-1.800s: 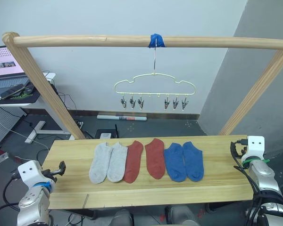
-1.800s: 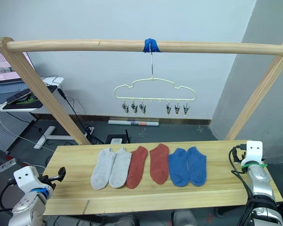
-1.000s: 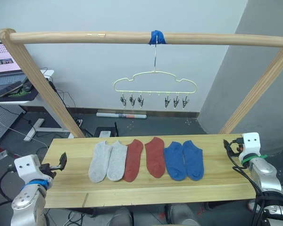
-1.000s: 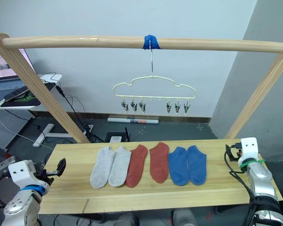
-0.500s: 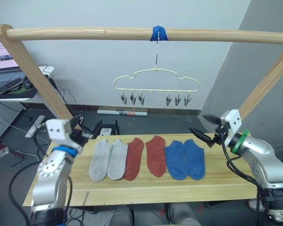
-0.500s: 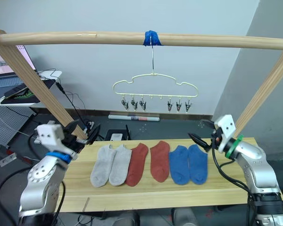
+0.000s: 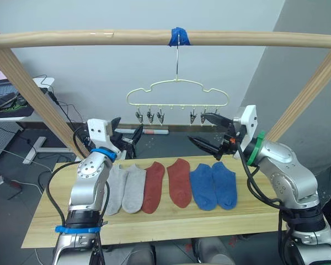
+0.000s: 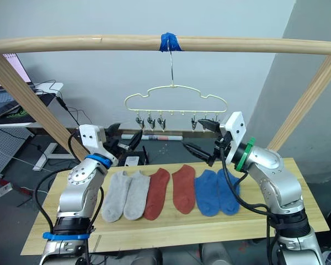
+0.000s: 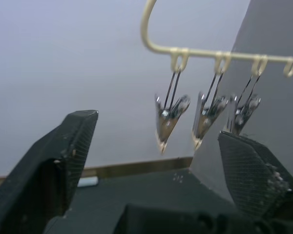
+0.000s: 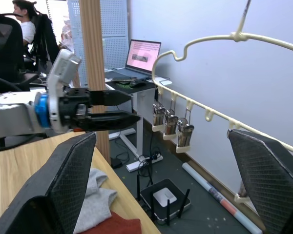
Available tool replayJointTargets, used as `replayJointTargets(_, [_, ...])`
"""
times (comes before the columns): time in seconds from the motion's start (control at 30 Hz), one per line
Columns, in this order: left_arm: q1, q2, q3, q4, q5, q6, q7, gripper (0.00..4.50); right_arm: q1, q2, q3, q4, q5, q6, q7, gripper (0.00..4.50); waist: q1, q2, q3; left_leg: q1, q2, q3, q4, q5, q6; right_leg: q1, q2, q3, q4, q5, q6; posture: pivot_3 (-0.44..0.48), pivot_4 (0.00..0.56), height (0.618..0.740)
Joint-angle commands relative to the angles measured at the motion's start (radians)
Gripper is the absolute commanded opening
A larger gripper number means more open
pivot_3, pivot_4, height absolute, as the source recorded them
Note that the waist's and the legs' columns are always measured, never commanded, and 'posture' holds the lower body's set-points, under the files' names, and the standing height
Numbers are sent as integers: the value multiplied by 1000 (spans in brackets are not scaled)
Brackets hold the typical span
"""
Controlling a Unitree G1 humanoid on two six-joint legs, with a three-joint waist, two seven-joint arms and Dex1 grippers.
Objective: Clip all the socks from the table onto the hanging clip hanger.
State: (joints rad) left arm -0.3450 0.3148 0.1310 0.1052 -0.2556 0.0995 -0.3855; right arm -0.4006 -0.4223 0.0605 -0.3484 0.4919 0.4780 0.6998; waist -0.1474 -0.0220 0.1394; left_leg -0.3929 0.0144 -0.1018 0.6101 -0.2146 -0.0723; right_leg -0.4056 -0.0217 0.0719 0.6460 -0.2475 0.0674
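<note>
Socks [image 7: 171, 185] lie partly behind both raised tools (left [image 7: 127, 134], right [image 7: 207, 130]), each spread apart.

Socks in a row on the table, clip hanger overhead

Six socks [image 7: 171, 185] lie side by side across the table [image 7: 49, 226]; above and behind them the clip hanger [image 7: 176, 99] hangs from the wooden pole [image 7: 99, 37] — left gripper [image 7: 128, 135] and right gripper [image 7: 207, 132] raised beneath its ends.

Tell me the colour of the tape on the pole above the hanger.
Blue tape, clearest in the left eye view.
</note>
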Motion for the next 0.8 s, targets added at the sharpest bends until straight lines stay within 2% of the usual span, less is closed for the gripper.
replayJointTargets(0.03, [-26,-12,5,16,2,-31,-1,3254,-22,5,2,-31,-3,-7,-6,4500,-4,0,0,0,0,0,0,0,0,0,0,0,0,0,0,-223,94,740])
replayJointTargets(0.07, [-29,-13,4,22,6,-37,-1,2981,-22,6,4,-31,-5,-8,-7,4500,-7,0,0,0,0,0,0,0,0,0,0,0,0,0,0,-226,95,740])
replayJointTargets(0.47, [-96,-44,-7,152,36,-128,13,2981,-53,16,11,-5,-1,-8,10,4500,-29,0,0,0,0,0,1,0,0,0,0,0,1,0,1,-236,99,740])
replayJointTargets(0.8, [-101,-57,12,164,43,-168,51,2981,-89,17,13,5,12,-3,37,4500,-49,0,0,0,0,-1,1,0,0,0,0,0,2,1,1,-235,100,740])
